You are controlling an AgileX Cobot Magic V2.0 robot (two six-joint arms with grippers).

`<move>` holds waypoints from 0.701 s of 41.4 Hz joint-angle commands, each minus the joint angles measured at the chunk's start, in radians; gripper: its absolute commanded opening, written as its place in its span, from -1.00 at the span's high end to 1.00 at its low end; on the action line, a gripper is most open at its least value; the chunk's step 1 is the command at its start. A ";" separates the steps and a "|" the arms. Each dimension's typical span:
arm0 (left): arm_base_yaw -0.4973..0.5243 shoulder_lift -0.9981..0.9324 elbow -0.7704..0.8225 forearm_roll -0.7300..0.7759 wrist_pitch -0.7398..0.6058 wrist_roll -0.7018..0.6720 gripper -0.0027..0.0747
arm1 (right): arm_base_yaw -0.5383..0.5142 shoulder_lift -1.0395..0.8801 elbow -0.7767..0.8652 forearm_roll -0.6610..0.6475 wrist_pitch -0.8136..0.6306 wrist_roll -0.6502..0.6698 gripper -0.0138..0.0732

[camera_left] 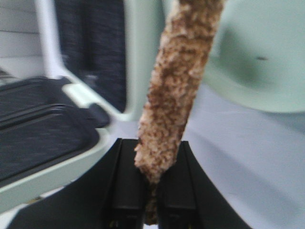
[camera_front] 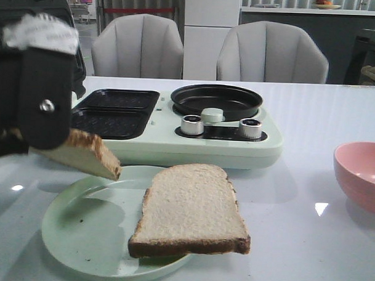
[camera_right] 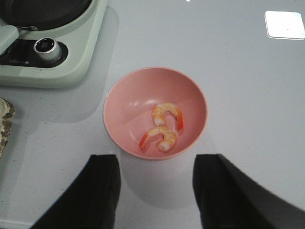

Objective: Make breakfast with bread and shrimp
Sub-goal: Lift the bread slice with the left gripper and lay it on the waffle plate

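My left gripper [camera_front: 33,144] is shut on one slice of bread [camera_front: 85,153], held in the air over the left rim of the pale green plate [camera_front: 79,235]; in the left wrist view the slice [camera_left: 178,76] shows edge-on, pinched between the black fingers [camera_left: 128,186]. A second bread slice [camera_front: 191,211] lies flat on the plate's right side. Two shrimp [camera_right: 164,129] lie in the pink bowl [camera_right: 128,95] at the table's right. My right gripper [camera_right: 156,191] hangs open above the table just short of the bowl, which also shows in the front view [camera_front: 359,174].
A pale green breakfast cooker [camera_front: 176,124] stands behind the plate, with a dark grill tray [camera_front: 111,113] on its left, a round black pan [camera_front: 216,99] on its right and two silver knobs [camera_front: 192,124]. Two grey chairs [camera_front: 138,46] stand beyond the table.
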 commanded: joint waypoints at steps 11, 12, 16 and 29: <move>0.091 -0.101 -0.083 0.247 -0.042 -0.016 0.68 | 0.000 0.007 -0.030 -0.001 -0.075 -0.006 -0.39; 0.114 -0.095 -0.095 0.254 -0.070 -0.016 0.68 | 0.000 0.007 -0.030 -0.001 -0.075 -0.006 -0.39; 0.196 -0.065 -0.147 0.288 -0.156 -0.016 0.68 | 0.000 0.007 -0.030 -0.001 -0.075 -0.006 -0.39; 0.443 0.178 -0.432 0.289 -0.324 -0.016 0.67 | 0.000 0.007 -0.030 -0.001 -0.075 -0.006 -0.39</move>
